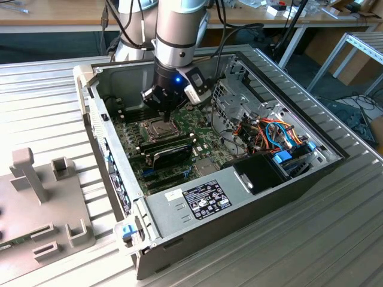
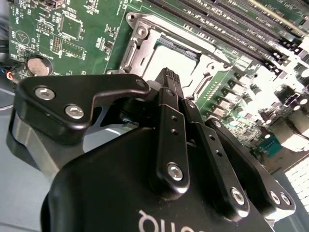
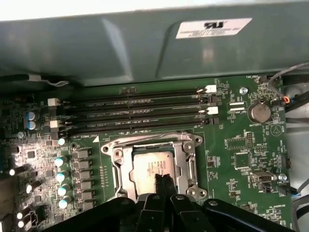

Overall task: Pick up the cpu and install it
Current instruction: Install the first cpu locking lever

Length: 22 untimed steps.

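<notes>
Black and bulky, the claw's housing fills the near part of both wrist views, and its two slim black fingers (image 3: 163, 183) are pressed together at their tips with nothing between them: the claw (image 2: 169, 76) is clenched and grasps no object. Directly beyond those tips lies the cpu (image 3: 153, 166), a small flat square chip with a dull silver-grey metal top, seated flat in the socket. Whether the fingertips touch its top or hang just above it cannot be told. Around the chip stands the shiny metal retention frame (image 3: 117, 159), bolted at its corners. Past the frame, on the far side from the claw, run four long black memory slots (image 3: 140, 108) across the green motherboard (image 3: 231, 145), and a round silver coin battery (image 3: 259, 112) sits off to one side. In the exterior view the claw (image 1: 164, 107) hangs low inside the open grey computer case (image 1: 239, 197), over the socket area.
</notes>
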Motion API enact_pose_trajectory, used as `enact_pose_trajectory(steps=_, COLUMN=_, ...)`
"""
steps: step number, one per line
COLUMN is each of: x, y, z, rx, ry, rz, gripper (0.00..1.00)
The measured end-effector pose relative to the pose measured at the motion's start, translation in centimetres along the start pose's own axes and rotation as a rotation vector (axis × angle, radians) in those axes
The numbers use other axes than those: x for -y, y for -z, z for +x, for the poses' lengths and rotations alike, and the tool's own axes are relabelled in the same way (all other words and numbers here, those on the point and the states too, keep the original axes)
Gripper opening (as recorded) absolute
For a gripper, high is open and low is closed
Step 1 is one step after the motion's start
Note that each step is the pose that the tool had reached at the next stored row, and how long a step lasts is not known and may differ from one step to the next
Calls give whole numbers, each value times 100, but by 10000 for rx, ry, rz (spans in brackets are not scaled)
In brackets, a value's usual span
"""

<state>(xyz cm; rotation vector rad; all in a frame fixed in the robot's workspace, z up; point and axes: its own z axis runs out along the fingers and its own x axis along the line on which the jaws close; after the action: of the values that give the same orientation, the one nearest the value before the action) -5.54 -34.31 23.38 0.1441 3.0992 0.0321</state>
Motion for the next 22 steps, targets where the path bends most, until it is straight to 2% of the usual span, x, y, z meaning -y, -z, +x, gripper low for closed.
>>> enact_pose_trajectory(steps=6, x=9, y=1, z=15, rx=12, ry=199, rz=-10, gripper=11)
enact_pose_trajectory(steps=8, x=9, y=0, z=16, rx=16, ry=419, rz=-20, gripper=11)
enact_pose_trajectory(steps=22, x=9, y=1, z=16, rx=13, ry=535, rz=-25, gripper=11)
